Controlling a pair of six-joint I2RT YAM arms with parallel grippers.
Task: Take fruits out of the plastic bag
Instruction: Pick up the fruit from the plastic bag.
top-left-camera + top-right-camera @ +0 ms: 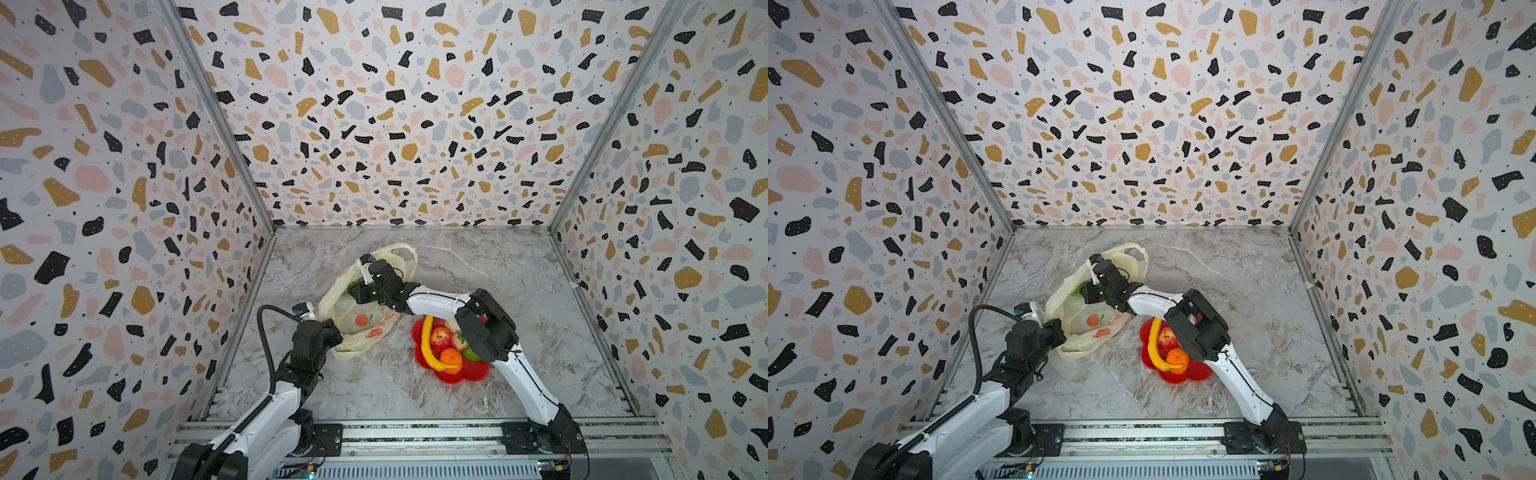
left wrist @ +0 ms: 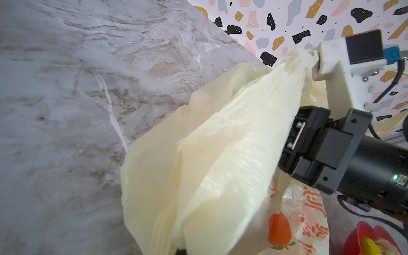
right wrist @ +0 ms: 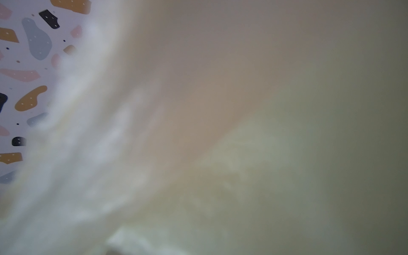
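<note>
Plastic bag [image 1: 347, 316], pale yellow, crinkly, translucent: left end effector [image 1: 333, 327] pinches edge; right end effector [image 1: 355, 291] visible at the opening, grip state unreadable.

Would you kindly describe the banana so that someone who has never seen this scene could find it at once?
On the marble tabletop, beside the pale yellow plastic bag, lies a red flower-shaped plate heaped with toy fruit. The banana is the long, curved yellow piece along the plate's bag-facing edge, the only slender fruit next to the round apple and orange.
</note>
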